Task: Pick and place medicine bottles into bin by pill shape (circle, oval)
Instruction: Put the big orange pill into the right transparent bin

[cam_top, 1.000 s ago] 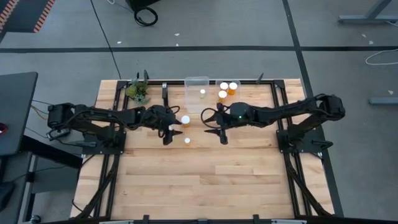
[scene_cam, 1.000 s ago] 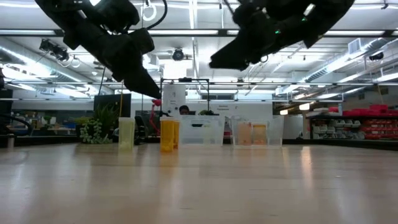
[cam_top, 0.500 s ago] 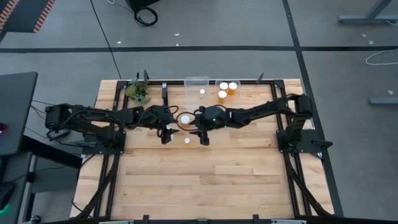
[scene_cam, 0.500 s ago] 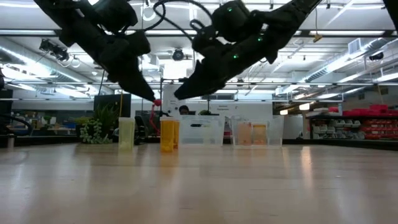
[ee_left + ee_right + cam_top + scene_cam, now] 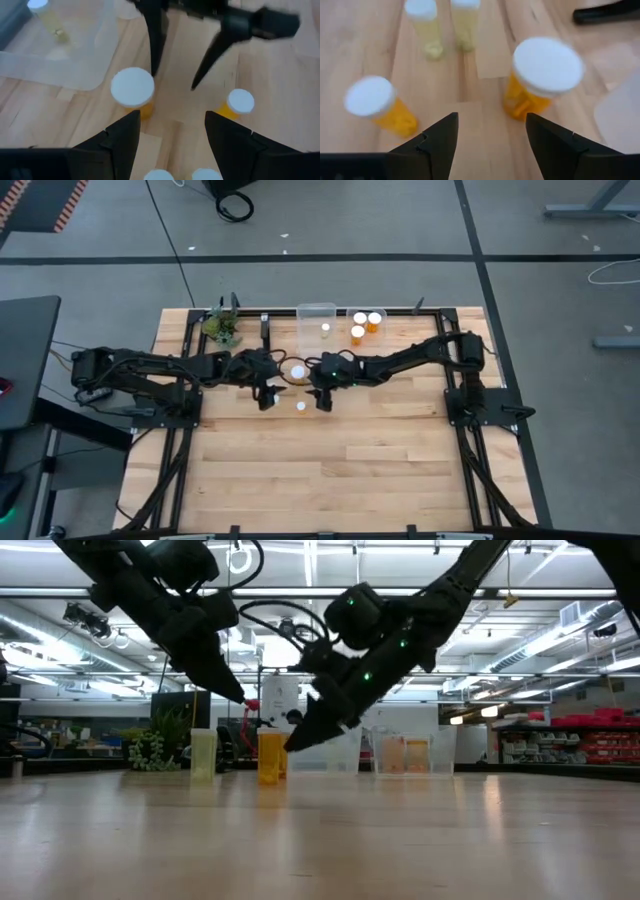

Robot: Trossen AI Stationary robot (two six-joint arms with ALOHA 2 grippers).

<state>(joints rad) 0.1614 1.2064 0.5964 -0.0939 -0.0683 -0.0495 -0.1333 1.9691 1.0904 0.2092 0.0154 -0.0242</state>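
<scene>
The wide medicine bottle [image 5: 540, 80] stands upright just ahead of my right pincer [image 5: 322, 394], a little off its line, with the small bottle [image 5: 377, 106] on the other side of the gap. Two pale bottles [image 5: 442, 27] stand farther ahead. My right pincer's fingers are spread wide and hold nothing; in the low view it tilts down, near the table. The left pincer [image 5: 263, 393] hovers close by, also spread and empty.

I judge these bottles light, rigid and smooth plastic, easy to tip or squirt out of a grip, so I would close across the amber body just under the white cap.

I can read no label or writing on any bottle. Beyond stand two clear bins: the near bin [image 5: 316, 320] and the far bin [image 5: 353, 315].
</scene>
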